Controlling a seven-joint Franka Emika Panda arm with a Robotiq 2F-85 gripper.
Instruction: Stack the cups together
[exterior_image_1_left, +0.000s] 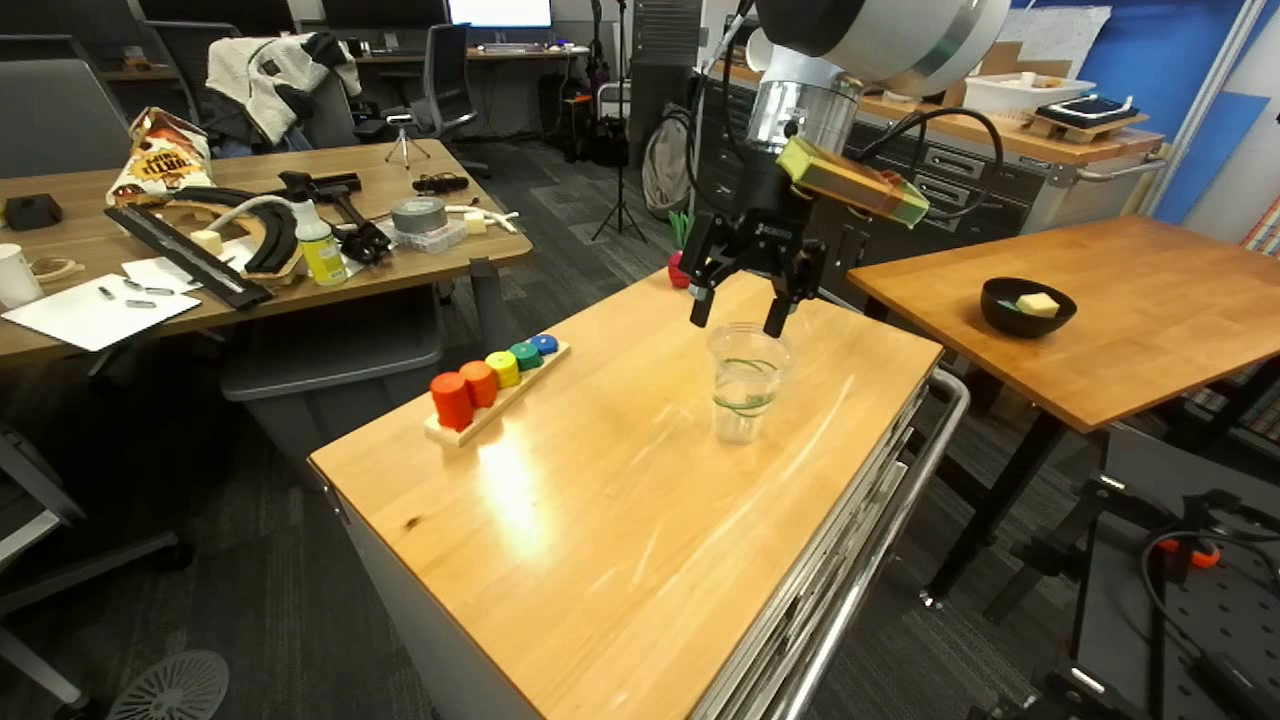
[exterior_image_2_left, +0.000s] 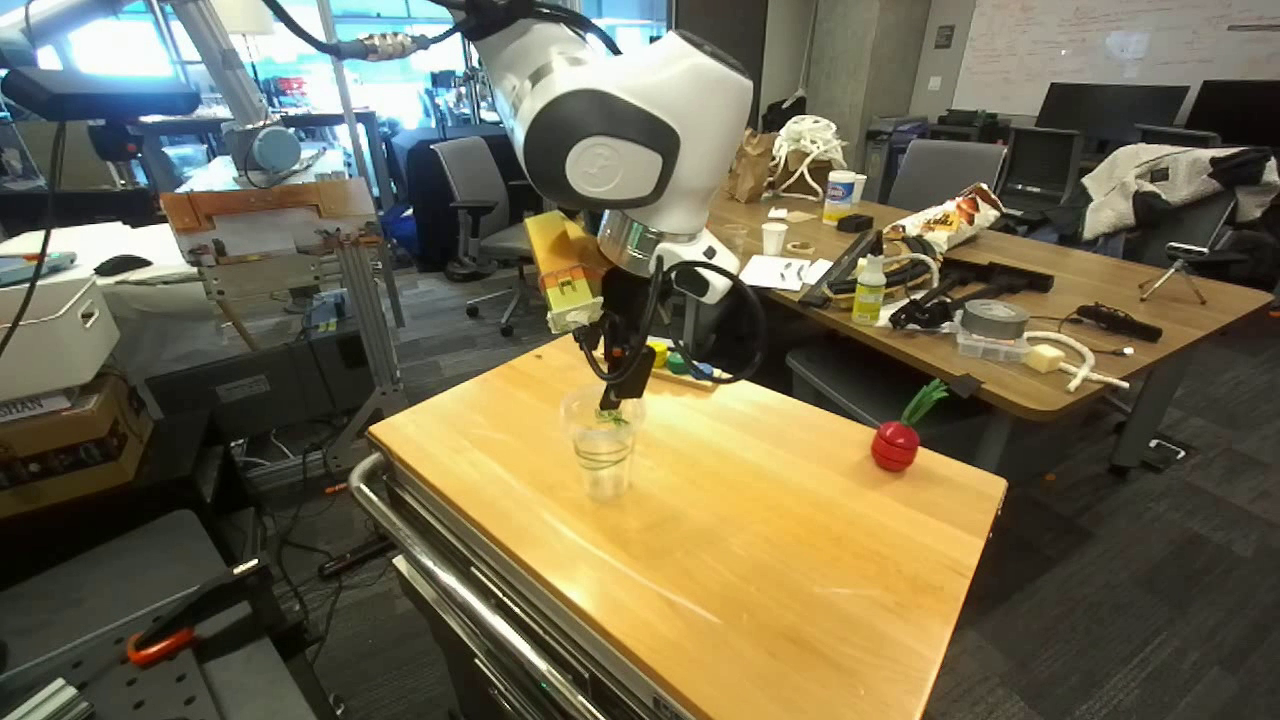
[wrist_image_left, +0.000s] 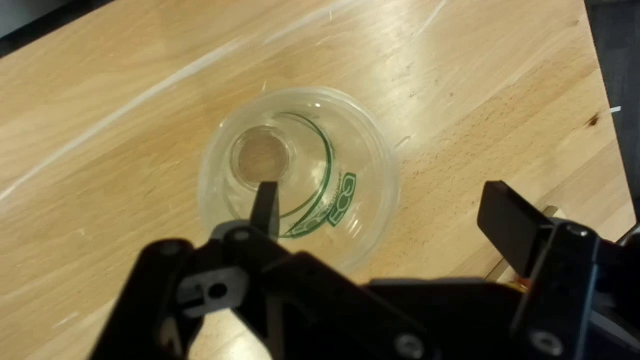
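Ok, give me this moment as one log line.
cups: nested, upright, count unclear | gripper: open, holding nothing, contact with cups unclear | blocks: in row, apart from cups

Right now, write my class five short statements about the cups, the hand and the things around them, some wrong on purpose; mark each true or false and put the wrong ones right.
1. The clear plastic cups stand upright in one stack on the wooden cart top. True; their number cannot be told.
2. The hand is shut on the cups. False: it is open.
3. The red radish-shaped toy is on the same cart top. True.
4. The bowl on the neighbouring table is white. False: it is black.
5. The green block stands between the yellow block and the blue block. True.
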